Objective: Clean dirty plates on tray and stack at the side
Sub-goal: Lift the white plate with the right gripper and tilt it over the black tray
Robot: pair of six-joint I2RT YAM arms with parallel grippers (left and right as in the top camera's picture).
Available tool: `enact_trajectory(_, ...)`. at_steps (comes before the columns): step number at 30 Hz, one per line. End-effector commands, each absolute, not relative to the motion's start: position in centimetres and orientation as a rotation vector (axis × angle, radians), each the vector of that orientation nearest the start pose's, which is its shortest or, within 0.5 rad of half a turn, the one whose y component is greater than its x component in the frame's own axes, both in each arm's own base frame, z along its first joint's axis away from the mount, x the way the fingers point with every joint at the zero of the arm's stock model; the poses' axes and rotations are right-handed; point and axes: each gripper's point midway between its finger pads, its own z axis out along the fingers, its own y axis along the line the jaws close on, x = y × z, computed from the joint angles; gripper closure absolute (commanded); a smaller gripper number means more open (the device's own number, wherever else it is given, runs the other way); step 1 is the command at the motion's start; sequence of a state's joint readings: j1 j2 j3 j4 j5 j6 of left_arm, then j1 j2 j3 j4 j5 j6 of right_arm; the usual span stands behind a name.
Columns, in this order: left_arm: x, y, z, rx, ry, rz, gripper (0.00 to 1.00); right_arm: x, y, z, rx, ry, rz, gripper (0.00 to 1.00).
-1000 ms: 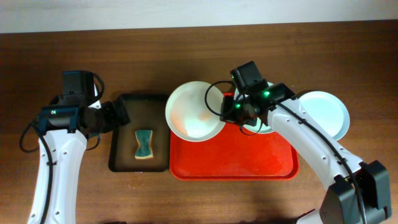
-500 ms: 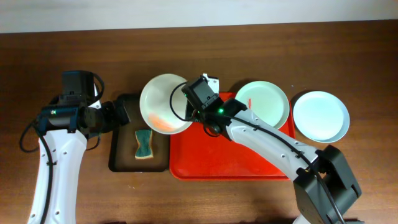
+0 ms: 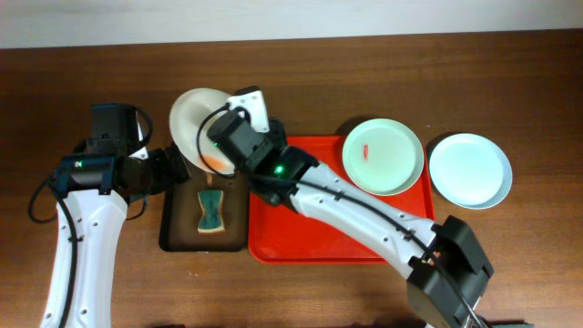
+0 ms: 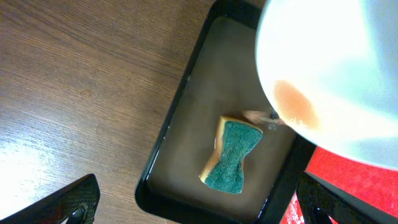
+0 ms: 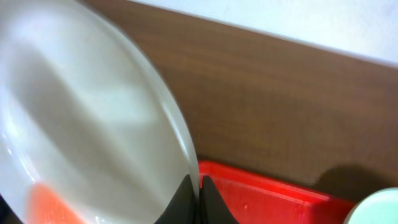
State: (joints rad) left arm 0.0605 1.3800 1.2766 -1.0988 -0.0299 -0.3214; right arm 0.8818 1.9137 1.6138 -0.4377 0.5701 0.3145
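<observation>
My right gripper [image 3: 230, 146] [image 5: 199, 186] is shut on the rim of a white plate [image 3: 199, 128] [image 5: 81, 130] with a red smear. It holds the plate tilted above the black tray [image 3: 178, 232]. The plate also fills the top right of the left wrist view [image 4: 336, 74], smear showing. A mint plate [image 3: 383, 157] with a small red smear lies on the red tray [image 3: 346, 232], at its far right. A pale blue plate [image 3: 470, 170] lies on the table right of the tray. My left gripper [image 4: 199, 214] is open and empty, above the black tray's left edge.
A green and yellow sponge [image 3: 211, 210] [image 4: 231, 155] lies in the black tray. The wooden table [image 3: 91, 55] surrounds everything. The right arm stretches diagonally across the red tray.
My right gripper has carried the white plate left, off the red tray to above the black tray. The mint plate is now uncovered. The left arm has not moved.
</observation>
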Motion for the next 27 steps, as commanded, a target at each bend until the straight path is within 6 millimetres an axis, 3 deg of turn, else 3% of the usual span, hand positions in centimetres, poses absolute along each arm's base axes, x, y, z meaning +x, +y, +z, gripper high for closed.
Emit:
enact_trajectory(1, 30.9, 2.4, 18.2, -0.543, 2.706, -0.04, 0.01, 40.1, 35.5, 24.4, -0.484, 1.93, -0.224, 0.96)
enact_trajectory(8, 30.9, 2.4, 18.2, -0.543, 2.706, -0.04, 0.01, 38.5, 37.3, 30.0, -0.58, 1.675, -0.478, 0.96)
enact_trajectory(16, 30.9, 2.4, 18.2, -0.543, 2.706, -0.04, 0.01, 37.4, 37.0, 35.1, -0.556, 1.526, -0.663, 0.96)
enact_trajectory(27, 30.9, 2.4, 18.2, -0.543, 2.706, -0.04, 0.01, 37.3, 37.0, 35.3, -0.53, 1.526, -0.644, 0.96)
